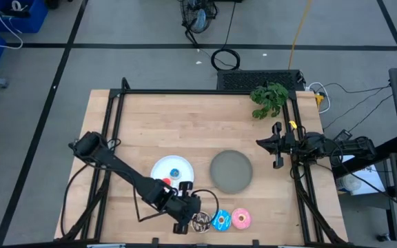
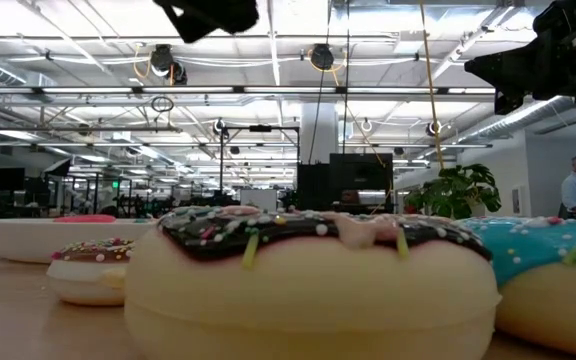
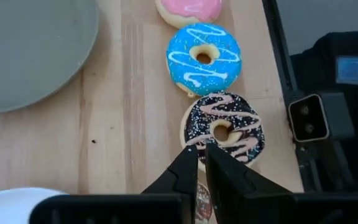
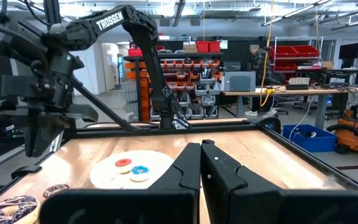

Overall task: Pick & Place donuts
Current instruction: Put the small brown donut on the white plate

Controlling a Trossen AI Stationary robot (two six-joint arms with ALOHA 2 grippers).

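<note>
Dark brown sprinkled donut [image 3: 224, 127] lies flat at the counter's [image 1: 185, 131] near edge, first in a row with the blue donut [image 3: 204, 59] just beside it and the pink donut [image 3: 188, 9] beyond, the latter cut off by the frame in the left wrist view. Left end effector [image 3: 202, 163] sits directly over the brown donut's rim, fingers together, clamping nothing; a small brown item below the fingertips is largely hidden. White plate [image 1: 171, 170] carries a tiny red donut [image 4: 123, 163] and a tiny blue donut [image 4: 140, 170]. Grey plate [image 1: 231, 171] is beside it. Right end effector [image 4: 202, 163] waits at the counter's right edge, fingers together.
</note>
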